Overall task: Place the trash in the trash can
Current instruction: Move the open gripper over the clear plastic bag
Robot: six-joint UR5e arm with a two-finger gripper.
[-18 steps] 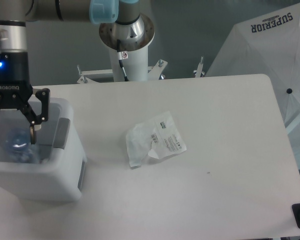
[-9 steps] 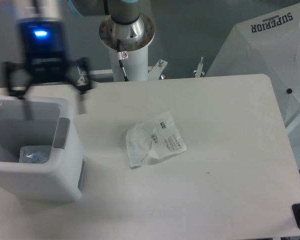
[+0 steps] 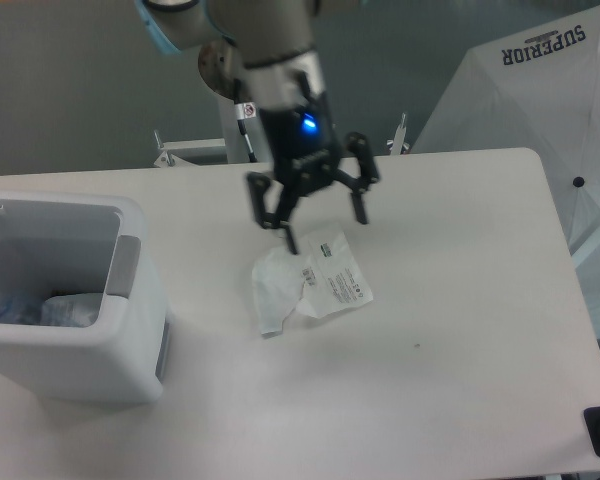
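Your gripper (image 3: pixel 323 226) hangs with its fingers spread wide and empty high above the crumpled plastic wrapper (image 3: pixel 308 282), which lies on the table right of the trash can (image 3: pixel 130 340); descend squarely and pinch the raised middle.

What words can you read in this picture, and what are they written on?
"SUPERIOR": printed on the white umbrella at the top right.
The white label on the wrapper on the table: printing is there, too small to read.
The small sticker on the robot's base post: too small to read.
The gripper above the wrapper shows a blue light, no readable words.
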